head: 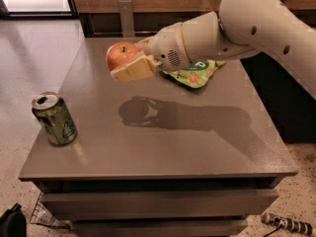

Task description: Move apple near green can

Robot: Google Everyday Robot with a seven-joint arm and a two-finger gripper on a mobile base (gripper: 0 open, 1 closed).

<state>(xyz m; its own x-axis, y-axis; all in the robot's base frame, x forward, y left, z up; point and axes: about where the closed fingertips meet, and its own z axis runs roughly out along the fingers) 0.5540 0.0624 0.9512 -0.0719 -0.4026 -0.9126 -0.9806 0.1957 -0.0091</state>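
Observation:
My gripper [124, 62] is shut on the apple [121, 54], a round red-orange fruit with yellowish patches. It holds the apple in the air above the middle-left of the grey table [197, 147], and its shadow falls on the tabletop below. The green can [54, 118] stands upright near the table's front left corner, well apart from the apple, down and to the left of it. One pale finger [134, 69] lies across the apple's near side.
A flat green snack bag [195, 74] lies at the back right of the table, partly hidden by my arm [256, 23]. Dark cabinets stand to the right. A wire basket [42, 216] and a cable end [284, 223] lie on the floor.

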